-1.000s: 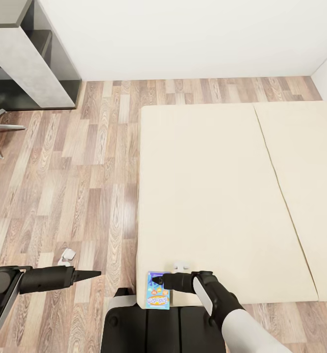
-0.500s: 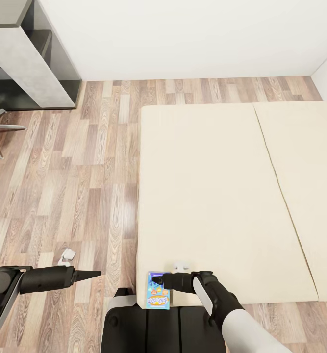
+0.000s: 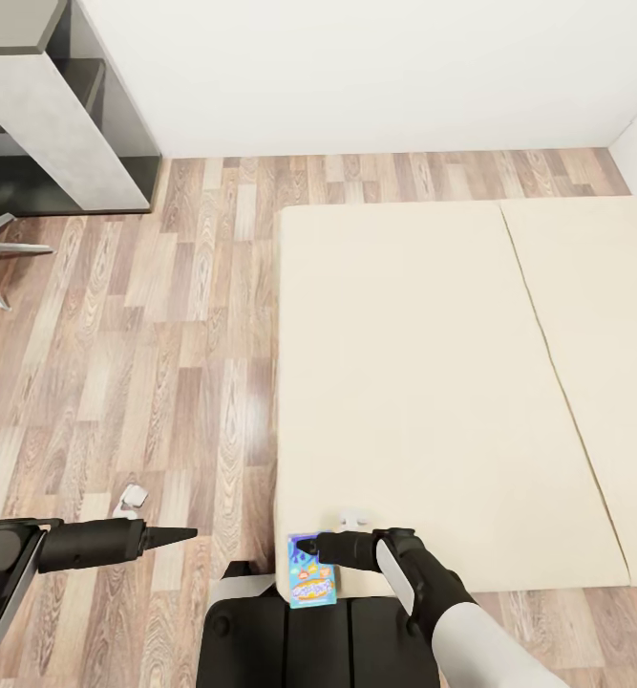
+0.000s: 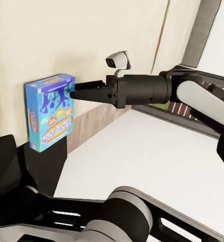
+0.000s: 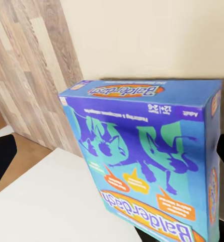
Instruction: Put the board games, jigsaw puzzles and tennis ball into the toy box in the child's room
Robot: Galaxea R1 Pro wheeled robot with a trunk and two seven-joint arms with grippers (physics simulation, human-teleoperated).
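From the head camera, the right gripper (image 3: 308, 548) is open over the blue board game (image 3: 311, 570) at the near corner of the bed (image 3: 433, 382), while the left gripper (image 3: 170, 535) is hanging over the floor (image 3: 146, 334) well to the side, fingers wide open on nothing. The left wrist camera is showing the box (image 4: 50, 111) resting on the bed's edge by the right gripper's fingertips. In the right wrist camera the box (image 5: 147, 161) is looming just ahead of the gripper; held so near one edge, it could swing or slip free if the arm moves sharply.
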